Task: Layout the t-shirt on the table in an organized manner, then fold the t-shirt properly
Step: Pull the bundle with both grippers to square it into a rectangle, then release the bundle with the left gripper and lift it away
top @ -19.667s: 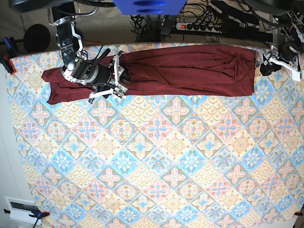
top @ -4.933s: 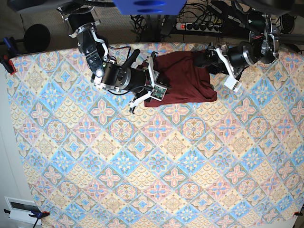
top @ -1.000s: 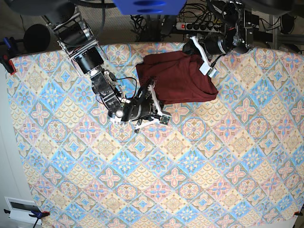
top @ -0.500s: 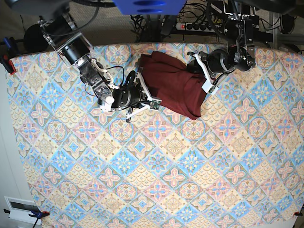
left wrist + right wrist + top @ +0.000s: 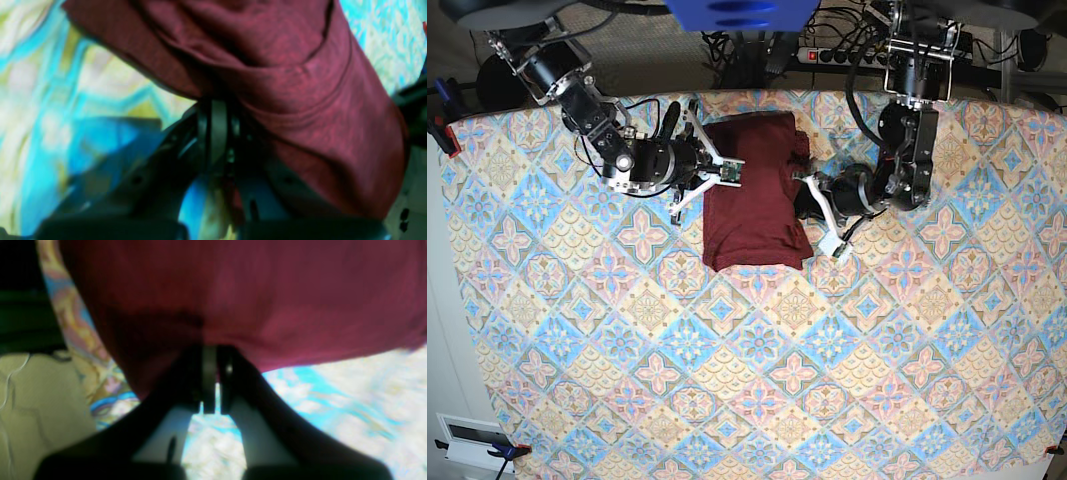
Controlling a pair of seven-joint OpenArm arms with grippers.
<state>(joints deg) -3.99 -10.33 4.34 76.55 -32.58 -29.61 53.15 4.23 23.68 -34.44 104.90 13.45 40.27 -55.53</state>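
base: folded t-shirt (image 5: 752,195) on table (image 5: 727,380), wrist cams: cloth pinched

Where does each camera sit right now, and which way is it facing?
Base: overhead, looking straight down at the table; both arms show, the t-shirt between them.
Left wrist: on the left arm, looking along the left gripper, shut on maroon cloth above the patterned table.
Right wrist: on the right arm, looking along the right gripper, shut on the shirt's edge; floor shows at left.
Shared: all three views show the t-shirt and the tablecloth.
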